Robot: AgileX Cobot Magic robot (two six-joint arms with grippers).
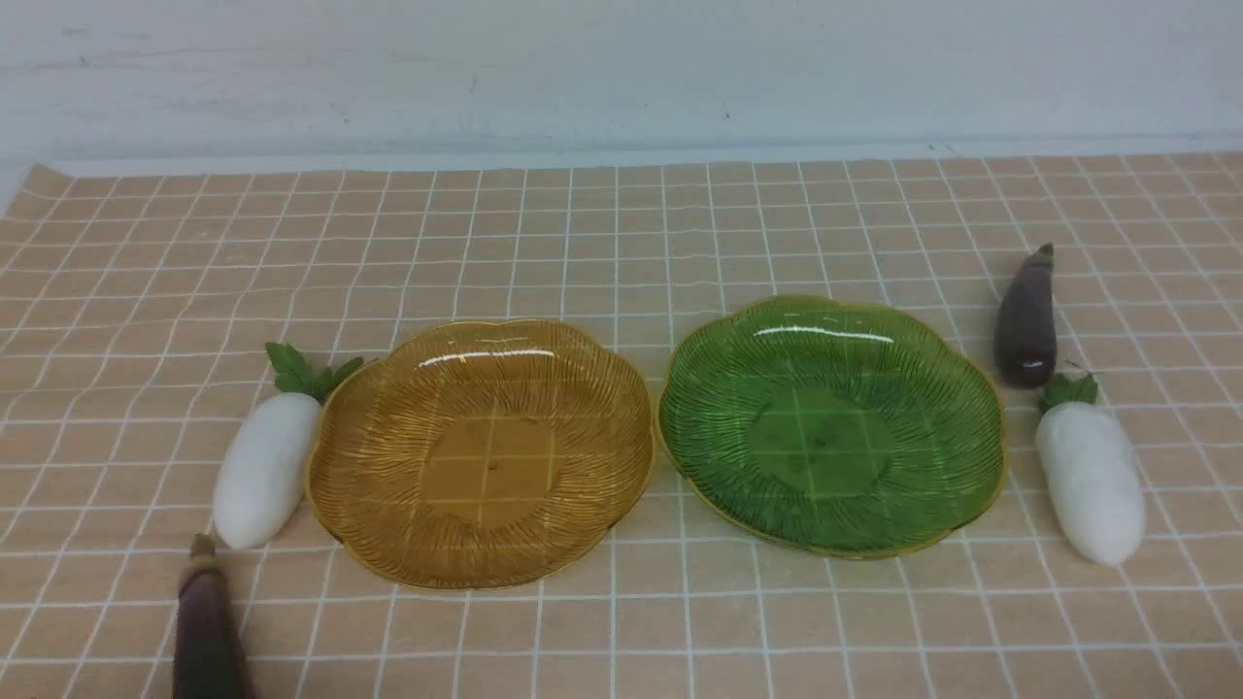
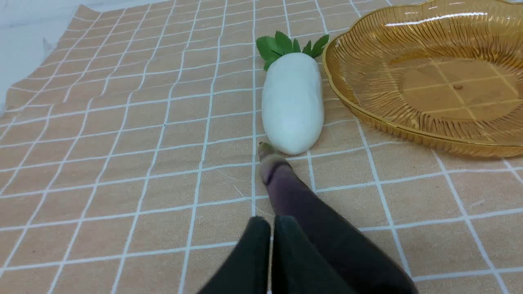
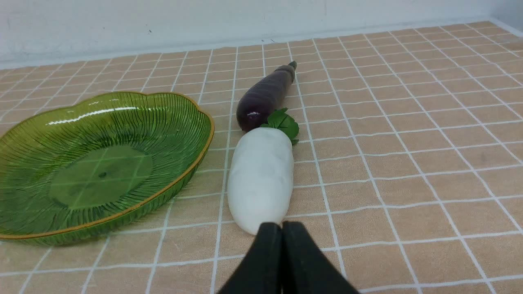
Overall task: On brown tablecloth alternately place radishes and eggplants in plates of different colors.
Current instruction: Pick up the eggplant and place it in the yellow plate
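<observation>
Eggplants, 2, glossy dark purple and slim, flank the plates: the near-left eggplant and far-right eggplant point their stems away. 2 smooth white oblong radishes, left and right, aim green leaves far. Ribbed, translucent, scalloped plates, amber and green, sit between. Left gripper and right gripper have fingertips together, holding nothing.
</observation>
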